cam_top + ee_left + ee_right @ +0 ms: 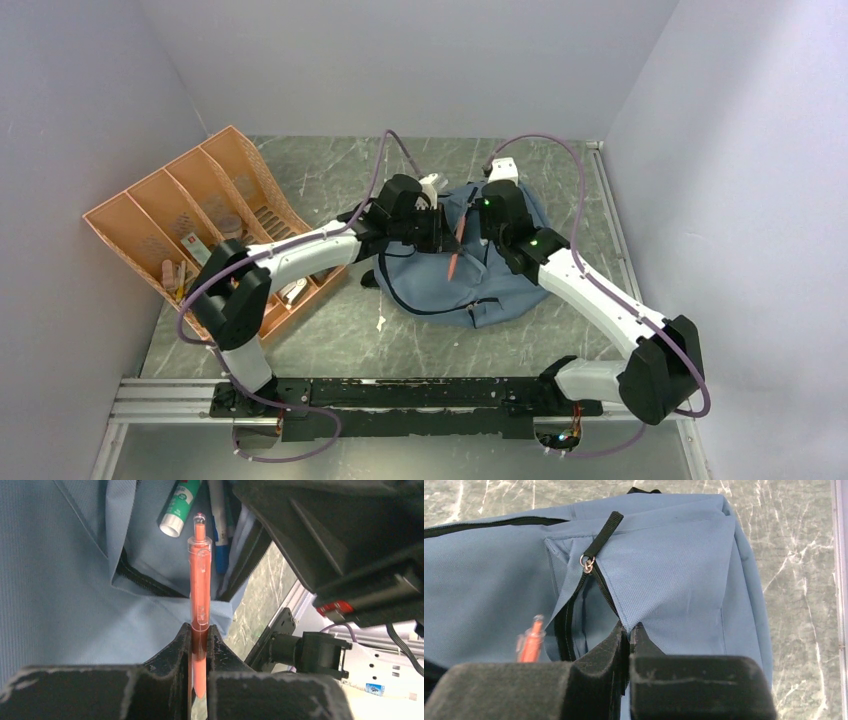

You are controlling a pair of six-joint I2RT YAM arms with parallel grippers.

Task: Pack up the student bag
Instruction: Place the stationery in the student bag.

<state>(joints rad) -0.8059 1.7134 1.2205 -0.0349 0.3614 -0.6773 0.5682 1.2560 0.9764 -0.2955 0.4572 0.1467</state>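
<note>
The grey-blue student bag (pixel 505 275) lies in the middle of the table with its front pocket unzipped. My left gripper (pixel 199 630) is shut on an orange pen (pixel 200 575), whose clicker end points into the pocket mouth. A green-and-white glue stick (pixel 179 507) and a white-and-blue marker (pixel 220 525) lie inside the pocket. My right gripper (pixel 629 627) is shut on the corner of the pocket's fabric flap (pixel 669 575), holding it up beside the zipper pull (pixel 587 564). The pen (pixel 530 642) shows at its left. From above, both grippers meet over the bag around the pen (pixel 457 245).
An orange compartment tray (pixel 150 205) stands tilted at the left, with several small items in its slots. Grey walls close in the table on three sides. A metal rail (pixel 400 395) carrying both arm bases runs along the near edge.
</note>
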